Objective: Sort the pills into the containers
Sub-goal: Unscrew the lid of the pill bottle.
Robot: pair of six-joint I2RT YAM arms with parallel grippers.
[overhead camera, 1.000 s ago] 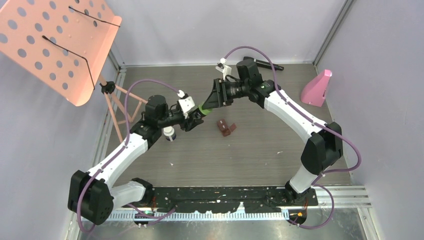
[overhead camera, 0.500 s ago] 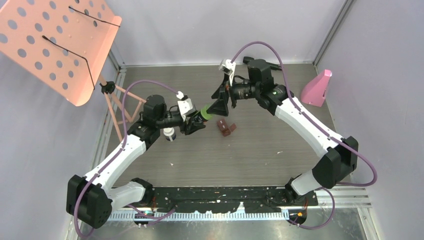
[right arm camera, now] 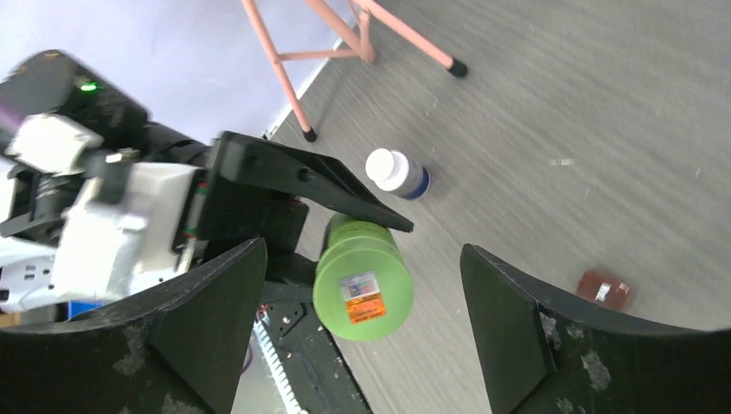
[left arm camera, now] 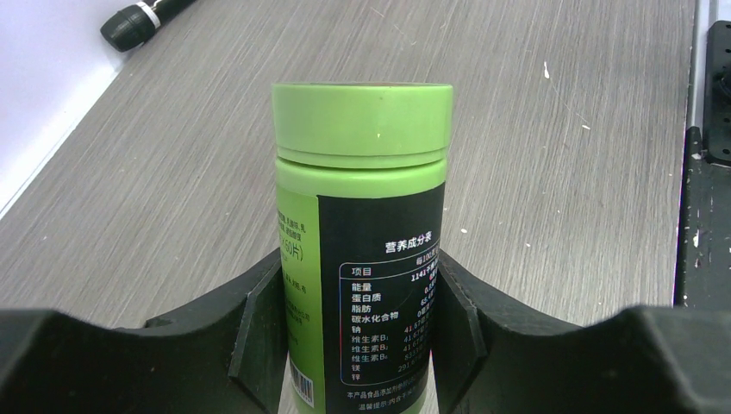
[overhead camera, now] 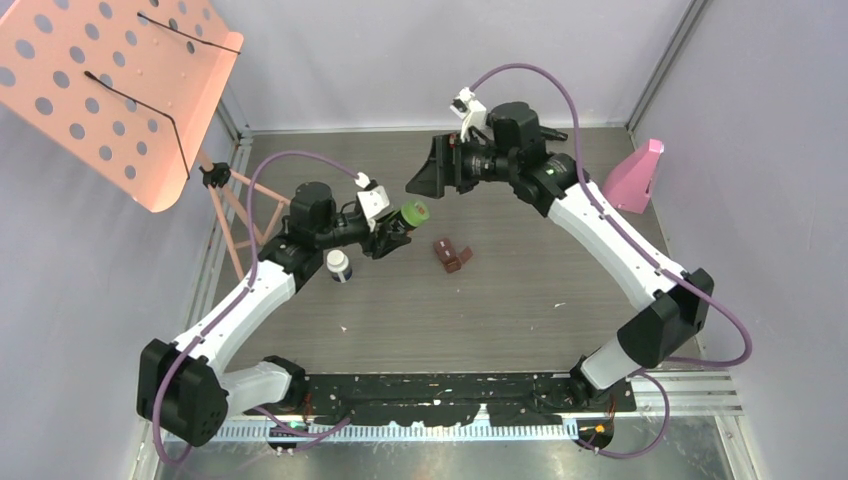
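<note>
Left wrist view shows the left hand point(left arm camera: 358, 345) clenched on the lower body of the green bottle point(left arm camera: 362, 216), one black finger pressed to each side of its dark printed label. The screw lid point(left arm camera: 363, 116) is still on. In the top external view this bottle point(overhead camera: 414, 213) is held off the surface point(overhead camera: 520, 300) near the middle of the frame, with its lid tipped toward the upper right. The right hand point(overhead camera: 425, 178) hangs there, spread wide and carrying nothing, apart from the bottle.

From the right wrist view the lid faces the camera, centred between the two open fingers point(right arm camera: 509, 328). The white bottle point(right arm camera: 396, 172) stands on the surface above it in the frame, and the brown case point(right arm camera: 606, 290) lies at the lower right, both untouched.

The step in hand looks like opening the green bottle, one arm bracing it while the other takes the lid. The next move calls for the right hand to close in along the bottle's axis and pinch the lid only. It would then twist while the left grip holds firm against that turn. A grip too low on the lid could catch the bottle's shoulder.
</note>
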